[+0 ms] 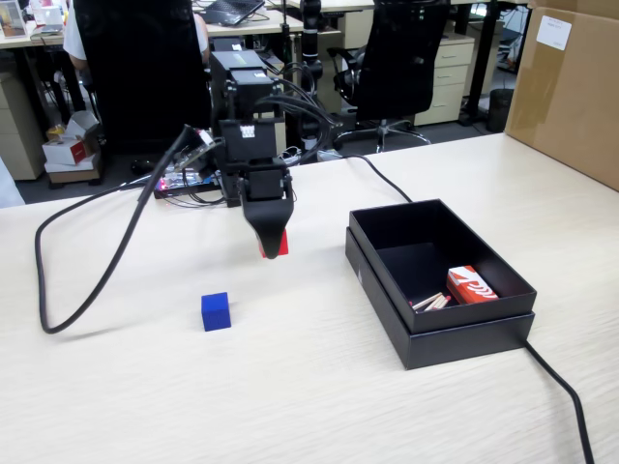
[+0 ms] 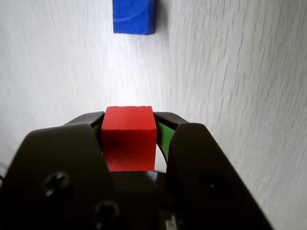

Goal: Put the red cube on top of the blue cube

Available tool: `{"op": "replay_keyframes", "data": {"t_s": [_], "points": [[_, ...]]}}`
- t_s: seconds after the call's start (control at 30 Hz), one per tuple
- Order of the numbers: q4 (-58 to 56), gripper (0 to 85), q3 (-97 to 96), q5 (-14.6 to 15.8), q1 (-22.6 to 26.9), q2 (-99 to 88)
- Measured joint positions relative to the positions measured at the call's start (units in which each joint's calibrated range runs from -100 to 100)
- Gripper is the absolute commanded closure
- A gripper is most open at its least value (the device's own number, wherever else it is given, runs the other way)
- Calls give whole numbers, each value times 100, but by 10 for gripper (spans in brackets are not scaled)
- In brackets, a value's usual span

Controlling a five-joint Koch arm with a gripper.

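My gripper (image 1: 272, 246) is shut on the red cube (image 2: 129, 136), which sits between the two black jaws with green pads in the wrist view. In the fixed view the red cube (image 1: 281, 242) shows only as a sliver behind the jaw tips, held above the table. The blue cube (image 1: 216, 311) rests on the pale wooden table, in front of and to the left of the gripper in the fixed view. In the wrist view the blue cube (image 2: 135, 17) lies at the top edge, ahead of the held cube.
An open black box (image 1: 440, 324) stands to the right, holding a red-and-white packet (image 1: 471, 285) and small sticks. A black cable (image 1: 73, 285) loops across the table on the left; another cable (image 1: 561, 391) runs from the box. A cardboard box (image 1: 571, 87) stands far right.
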Motion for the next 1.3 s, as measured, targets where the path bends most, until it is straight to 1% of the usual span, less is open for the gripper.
{"op": "replay_keyframes", "data": {"t_s": [0.23,0.3,0.63,1.03,1.13,1.3], "points": [[0,831,0,-151,-317,-26],[8,831,0,-254,-410,-26],[39,831,0,-484,-562,168],[604,830,9,-591,-728,919],[921,830,9,-596,-747,1204],[945,830,0,-596,-752,1372]]}}
